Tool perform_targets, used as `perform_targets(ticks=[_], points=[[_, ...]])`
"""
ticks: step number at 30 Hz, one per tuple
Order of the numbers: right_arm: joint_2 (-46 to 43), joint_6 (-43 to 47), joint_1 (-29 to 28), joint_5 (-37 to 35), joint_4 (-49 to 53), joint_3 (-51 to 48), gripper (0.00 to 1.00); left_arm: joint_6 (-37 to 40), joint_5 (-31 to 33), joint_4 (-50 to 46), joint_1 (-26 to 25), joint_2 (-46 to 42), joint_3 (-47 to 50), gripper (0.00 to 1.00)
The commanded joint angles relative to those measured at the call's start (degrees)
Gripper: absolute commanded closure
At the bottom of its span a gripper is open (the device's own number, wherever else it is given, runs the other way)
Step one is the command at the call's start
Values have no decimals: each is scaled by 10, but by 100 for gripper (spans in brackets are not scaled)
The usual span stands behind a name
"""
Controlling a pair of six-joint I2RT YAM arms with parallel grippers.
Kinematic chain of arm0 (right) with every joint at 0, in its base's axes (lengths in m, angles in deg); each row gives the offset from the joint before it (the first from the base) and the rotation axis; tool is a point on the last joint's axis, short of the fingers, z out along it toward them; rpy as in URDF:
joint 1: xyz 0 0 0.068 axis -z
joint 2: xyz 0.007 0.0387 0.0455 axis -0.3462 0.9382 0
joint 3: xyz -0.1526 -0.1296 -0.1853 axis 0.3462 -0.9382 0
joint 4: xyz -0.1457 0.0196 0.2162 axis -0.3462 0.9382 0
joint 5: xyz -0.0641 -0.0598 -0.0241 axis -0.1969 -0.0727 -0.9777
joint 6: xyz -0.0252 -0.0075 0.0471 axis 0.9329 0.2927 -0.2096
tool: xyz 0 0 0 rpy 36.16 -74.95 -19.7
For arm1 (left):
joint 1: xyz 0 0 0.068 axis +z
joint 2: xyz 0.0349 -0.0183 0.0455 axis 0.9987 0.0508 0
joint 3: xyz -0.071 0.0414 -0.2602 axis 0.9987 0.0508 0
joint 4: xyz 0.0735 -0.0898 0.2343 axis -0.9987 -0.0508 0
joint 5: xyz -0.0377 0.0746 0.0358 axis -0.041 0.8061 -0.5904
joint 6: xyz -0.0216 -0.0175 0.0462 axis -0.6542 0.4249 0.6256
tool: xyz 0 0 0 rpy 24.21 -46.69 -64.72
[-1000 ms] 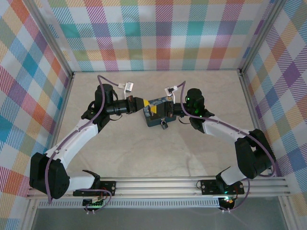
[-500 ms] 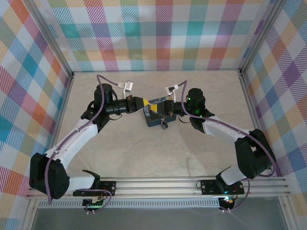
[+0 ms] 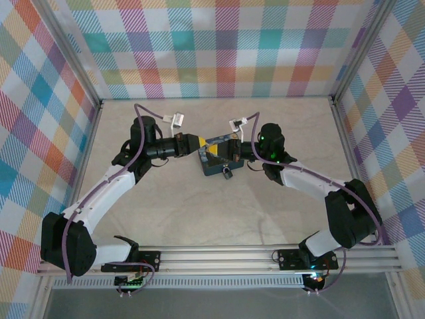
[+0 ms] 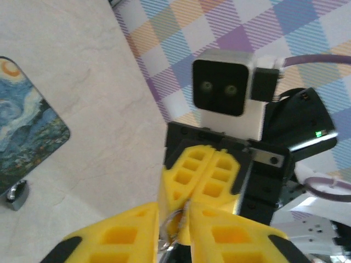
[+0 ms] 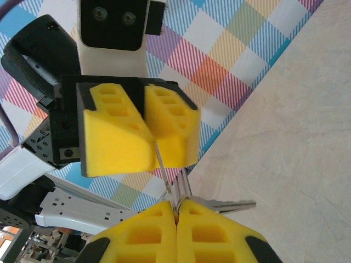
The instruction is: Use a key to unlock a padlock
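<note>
The key (image 5: 227, 206) is up in the air over the painted tin (image 3: 214, 167), pinched at its head end by the right gripper (image 5: 176, 219), whose yellow fingers are pressed tight together on it. From the right wrist you can see the blade sticking out sideways past the fingertips, its long axis running across the line of the fingers, tip pointing away from them. Which table edge it aims at I can't tell.

A thin metal strip (image 5: 161, 170) rises from the same bunch into the left gripper (image 4: 174, 227), which is opening, so both grippers meet nose to nose.

The padlock (image 3: 228, 173) hangs from the tin's latch, right at the tin's near edge, closer to the far edge of the table than the near one, roughly midway between left and right.

To me this looks like sorting out the grip on the key, with nothing in the lock yet. Next, I'd say the left gripper has to finish letting go, the padlock needs steadying, and the blade must be lined up with the keyhole.
</note>
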Motion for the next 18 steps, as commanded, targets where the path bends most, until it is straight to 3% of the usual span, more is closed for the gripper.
perform_targets(ticks=[1, 5, 10, 13, 18], points=[[-30, 47, -2, -13, 53, -7, 100, 20, 35, -47, 2, 9, -23, 56], [-49, 85, 4, -28, 109, -21, 100, 23, 67, -73, 3, 8, -36, 30], [-71, 108, 23, -35, 145, -42, 100, -1, 123, -95, 0, -3, -28, 10], [-80, 128, 36, -42, 188, -49, 100, -16, 227, -147, -26, -9, -25, 3], [-104, 143, 87, -69, 266, -71, 100, -78, 438, -218, -142, 17, -5, 2]])
